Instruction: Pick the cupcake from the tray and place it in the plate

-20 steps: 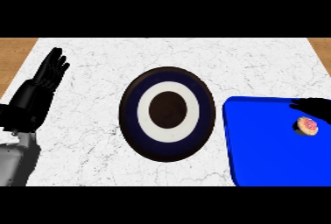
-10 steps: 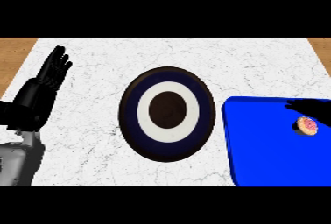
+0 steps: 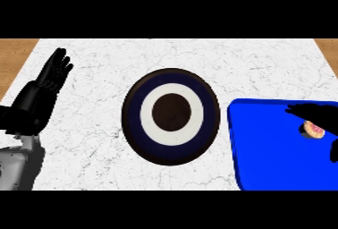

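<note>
The cupcake (image 3: 316, 130), small with a pink top, sits on the blue tray (image 3: 277, 152) near the view's right edge. My right hand (image 3: 315, 113) comes in from that edge. Its dark fingers stretch over the cupcake's far side, and its thumb (image 3: 334, 153) shows apart on the near side, so the hand stands open around the cupcake. The hand hides part of the cupcake. The plate (image 3: 171, 116), with dark blue and white rings and a dark centre, lies mid-counter, left of the tray. My left hand (image 3: 41, 91) rests open at the far left, fingers up.
The white marble counter (image 3: 92, 134) spreads between the left hand and the plate. Wooden edges show at the far top corners. The tray's left edge lies close to the plate's right rim.
My right hand has come further in from the right edge and now reaches over the cupcake. The left hand has barely shifted. Cupcake, tray and plate stay put.
</note>
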Tool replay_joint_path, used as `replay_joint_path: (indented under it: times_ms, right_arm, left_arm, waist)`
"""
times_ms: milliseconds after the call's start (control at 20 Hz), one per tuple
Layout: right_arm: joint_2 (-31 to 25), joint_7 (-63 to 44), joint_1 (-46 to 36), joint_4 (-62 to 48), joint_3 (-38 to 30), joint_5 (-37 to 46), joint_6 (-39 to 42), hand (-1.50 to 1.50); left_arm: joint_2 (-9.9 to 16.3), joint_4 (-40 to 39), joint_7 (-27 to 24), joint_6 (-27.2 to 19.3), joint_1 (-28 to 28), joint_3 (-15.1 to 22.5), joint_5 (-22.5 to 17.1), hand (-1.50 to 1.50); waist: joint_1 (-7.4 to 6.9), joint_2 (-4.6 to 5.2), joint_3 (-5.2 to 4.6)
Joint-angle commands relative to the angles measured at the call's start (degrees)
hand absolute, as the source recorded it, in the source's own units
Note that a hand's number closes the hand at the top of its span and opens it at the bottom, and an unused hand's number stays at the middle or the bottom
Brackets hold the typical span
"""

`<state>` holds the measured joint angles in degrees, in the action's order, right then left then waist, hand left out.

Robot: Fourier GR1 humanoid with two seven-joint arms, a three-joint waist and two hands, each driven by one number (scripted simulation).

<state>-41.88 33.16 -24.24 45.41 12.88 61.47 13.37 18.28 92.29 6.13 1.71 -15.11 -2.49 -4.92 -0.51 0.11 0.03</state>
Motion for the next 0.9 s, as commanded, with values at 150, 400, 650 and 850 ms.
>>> replay_joint_path:
  times_ms: [150,400,650,850]
  right_arm:
    - [3.18,8.51,-1.18,-5.99,-4.75,-2.01,-12.16,1.50]
    - [12.07,-14.12,5.17,-4.86,-11.50,-5.26,-16.09,1.50]
    - [11.82,-27.26,14.38,-9.91,-23.17,-12.26,-19.52,1.50]
    - [15.95,-33.33,20.23,-6.26,-28.21,-15.24,-29.48,1.50]
  left_arm:
    - [-1.61,-0.34,-0.02,-0.84,-0.95,0.69,1.81,0.00]
    - [0.82,-0.36,1.45,-0.18,0.85,-2.71,0.18,0.00]
    - [1.97,-1.26,2.08,-3.06,3.90,-5.98,1.25,0.00]
    - [3.18,-0.66,2.50,-3.87,5.33,-7.76,1.55,0.00]
  waist:
    - [0.15,0.11,0.07]
    - [4.75,-1.38,-0.16]
    - [16.05,-4.03,-0.51]
    - [17.54,-4.72,-0.88]
